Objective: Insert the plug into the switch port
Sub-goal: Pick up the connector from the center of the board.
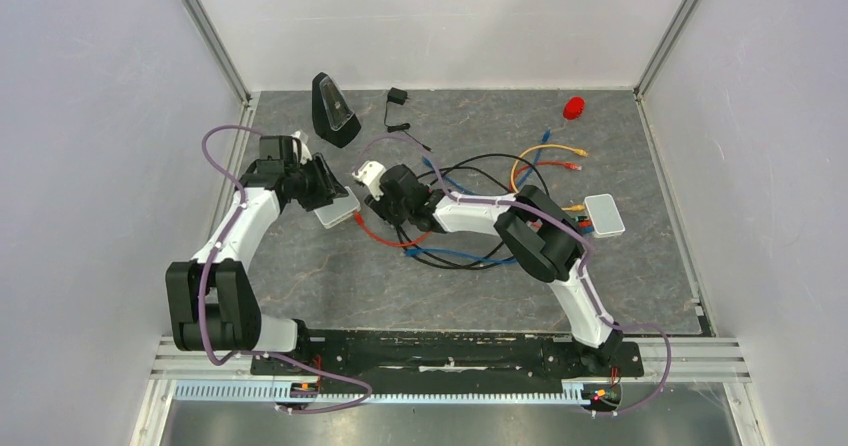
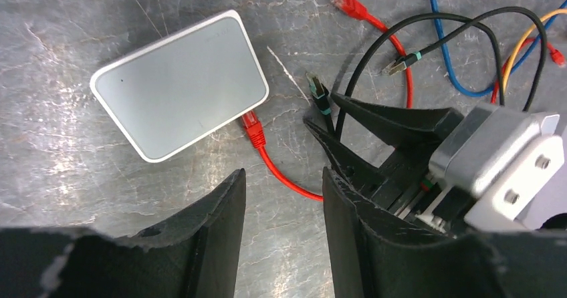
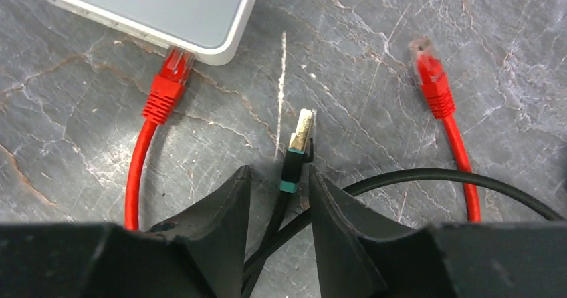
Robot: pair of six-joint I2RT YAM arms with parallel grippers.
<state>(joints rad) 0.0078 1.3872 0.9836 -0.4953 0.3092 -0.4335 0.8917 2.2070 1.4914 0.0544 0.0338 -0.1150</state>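
The switch point(image 2: 179, 84) lies flat on the table point(image 1: 300, 286), left of centre in the overhead view. Seen from the left wrist, its port edge is turned towards 5 o'clock, the side from which the right arm can bring a cable. A red plug point(image 3: 167, 87) sits nose-first against that edge near the corner and looks seated in a port, its cable curling away towards 6 o'clock. The left end effector point(image 2: 282, 178) hangs close by with the switch at 11 o'clock of its fingers. Its jaws are spread and hold nothing; the red cable lies on the table beneath them. I judge it waits there to steady the light box, which would likely slide when a plug is pushed in. The right end effector point(image 3: 278, 172) is low over the table at 3 o'clock of the switch in the overhead view. Its jaws are partly spread and straddle the boot of a black plug point(image 3: 301, 134). The plug's metal nose points to 12 o'clock, short of the switch and just past its corner. Bare table shows between the boot and one finger, so it does not look pinched. The next step is probably to close on the boot and line the nose up with a free port beside the red one. A second red plug point(image 3: 428, 77) lies loose at 2 o'clock of the black one, apart from it, and the looped cables nearby could drag
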